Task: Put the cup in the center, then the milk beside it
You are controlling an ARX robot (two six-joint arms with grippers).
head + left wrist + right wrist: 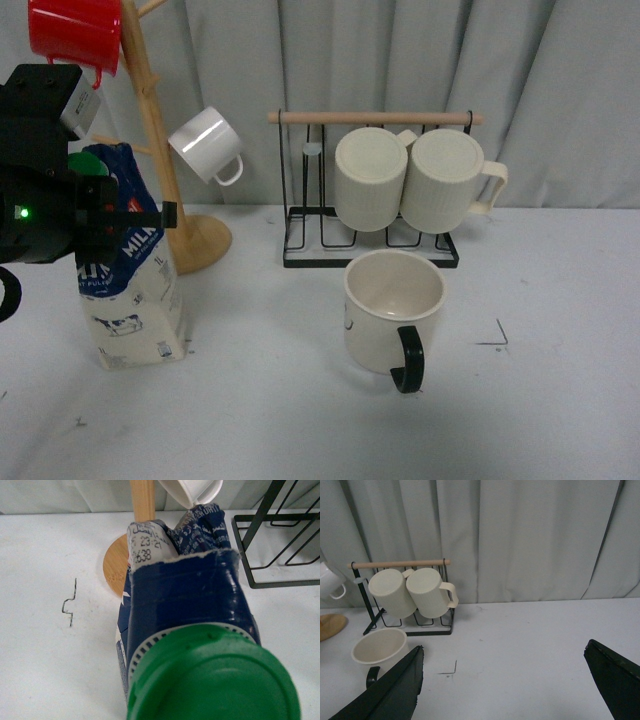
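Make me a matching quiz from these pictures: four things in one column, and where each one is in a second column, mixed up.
1 cup
2 milk
3 red mug
4 ribbed mugs

A hanging on the black rack
B upright on the table, in front of the rack
C top of the wooden tree
D on the table beside the tree's base

Pairs: 1B, 2D, 3C, 4A.

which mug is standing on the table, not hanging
The large cream mug with the black handle: it alone stands mouth-up on the table. The ribbed cream mugs hang on the rack, the white mug and red mug on the wooden tree.
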